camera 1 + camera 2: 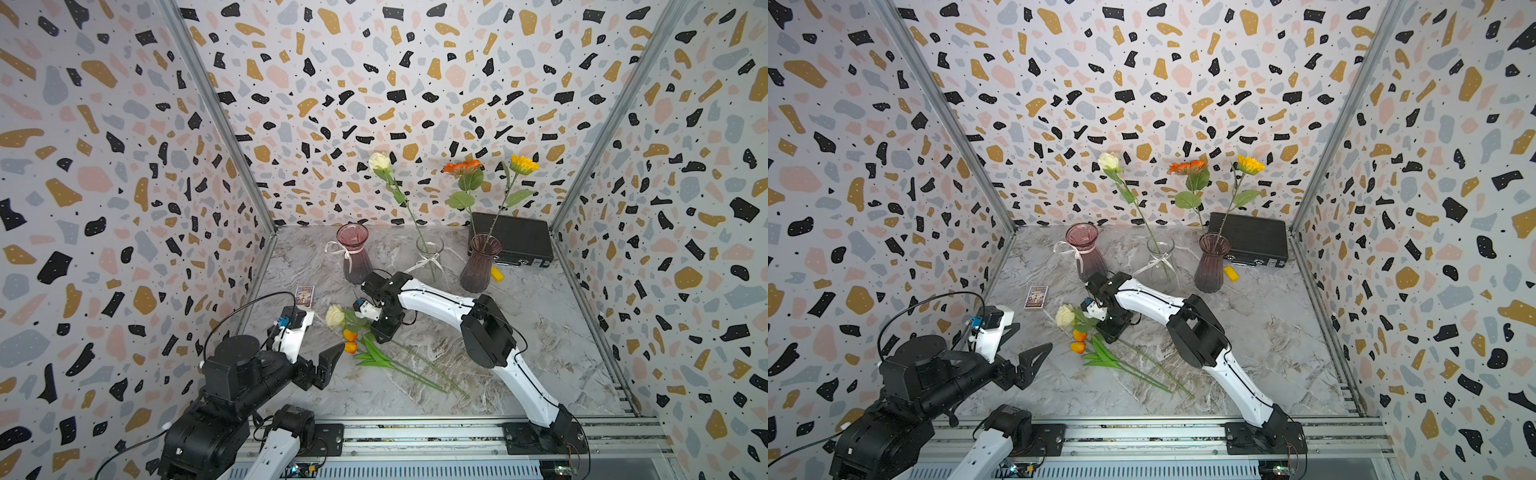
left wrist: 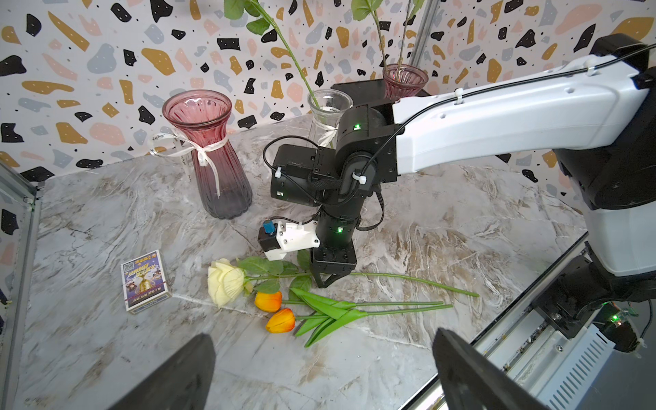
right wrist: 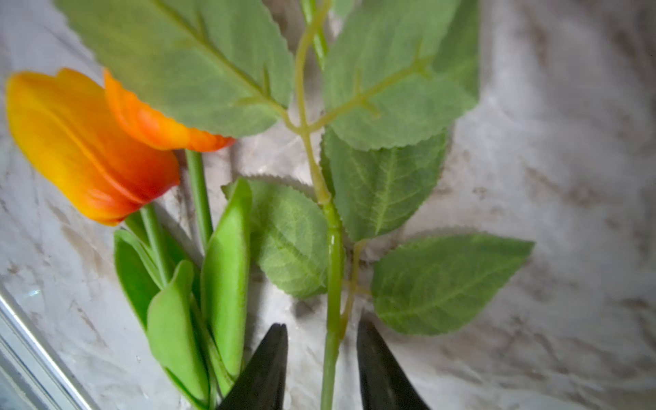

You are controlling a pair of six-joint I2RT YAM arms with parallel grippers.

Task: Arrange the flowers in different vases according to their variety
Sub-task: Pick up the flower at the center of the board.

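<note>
A cream-white rose [image 1: 335, 316] lies on the marble table beside two orange tulips [image 1: 350, 341]. My right gripper [image 3: 321, 323] points down over the rose's stem [image 3: 333, 255], open, one finger on each side with a small gap to the stem. In the left wrist view the right gripper [image 2: 330, 280] stands just right of the rose's leaves. My left gripper [image 1: 1023, 345] hovers open and empty at the front left. The pink-red vase [image 1: 353, 253] is empty. The clear vase [image 1: 429, 257] holds a second rose [image 1: 379, 161]. The purple-brown vase [image 1: 480, 262] holds an orange bloom [image 1: 461, 166] and a yellow bloom [image 1: 523, 164].
A black flat case [image 1: 515, 239] lies at the back right behind the purple vase, with a small yellow piece [image 1: 497, 274] beside it. A small printed card box [image 1: 304, 296] sits left of the rose. Patterned walls enclose three sides; a metal rail [image 1: 415, 432] runs along the front.
</note>
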